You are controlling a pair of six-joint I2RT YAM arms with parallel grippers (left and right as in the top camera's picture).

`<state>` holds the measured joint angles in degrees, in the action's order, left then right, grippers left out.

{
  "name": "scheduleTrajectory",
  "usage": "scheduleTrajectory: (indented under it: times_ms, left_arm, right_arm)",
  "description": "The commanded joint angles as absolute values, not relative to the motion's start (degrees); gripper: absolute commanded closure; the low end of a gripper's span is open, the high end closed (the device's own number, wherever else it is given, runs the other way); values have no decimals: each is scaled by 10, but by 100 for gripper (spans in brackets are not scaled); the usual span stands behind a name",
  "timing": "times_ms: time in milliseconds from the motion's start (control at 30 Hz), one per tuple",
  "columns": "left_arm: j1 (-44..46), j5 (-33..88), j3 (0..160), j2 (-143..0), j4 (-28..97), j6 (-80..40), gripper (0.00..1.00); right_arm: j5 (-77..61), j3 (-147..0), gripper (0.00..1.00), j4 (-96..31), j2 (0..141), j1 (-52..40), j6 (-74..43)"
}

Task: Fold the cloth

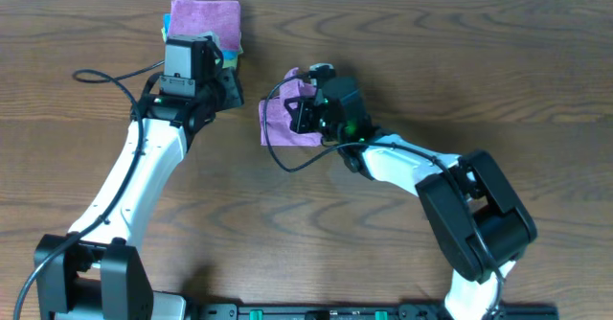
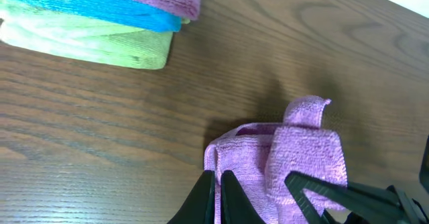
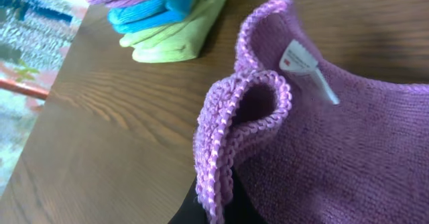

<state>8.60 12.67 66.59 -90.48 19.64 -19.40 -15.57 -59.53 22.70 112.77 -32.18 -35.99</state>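
1. Landmark: stack of folded cloths at the far edge of the wooden table. The layers from top to bottom are purple, blue and green (all three edges show in the left wrist view).
2. The purple cloth is on the table, nearer the robot than the stack and off to the stack's right. It is near the stack but does not touch it.
3. The cloth is crumpled, not flat. One corner stands up, and one flap is turned over on top of the rest.
4. The right gripper is at the side of the purple cloth that faces away from the stack. Its jaws are closed down on a doubled edge of the cloth. In the right wrist view the stitched hem rises in a loop straight out of the pinch, lifted clear of the table.
5. A white label sits on the raised hem just past that loop, and the stack shows beyond it.
6. The left gripper hangs just in front of the stack's near right corner, between the stack and the purple cloth and apart from the cloth. Its fingers are drawn together with only a slit between them, and nothing is seen in them.
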Motion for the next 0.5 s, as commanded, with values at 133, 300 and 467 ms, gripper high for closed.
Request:
scheduleTrajectory:
  times_ms: [133, 300, 467]
  left_arm:
    - [72, 118, 678, -887, 203, -184, 93]
    - [67, 118, 678, -886, 203, -184, 93]
    - [67, 114, 678, -886, 203, -184, 90]
  right_arm:
    - [-152, -605, 95, 202, 1136, -335, -332]
    - [-157, -605, 79, 199, 1136, -338, -331]
    - [-203, -605, 66, 199, 1136, -338, -331]
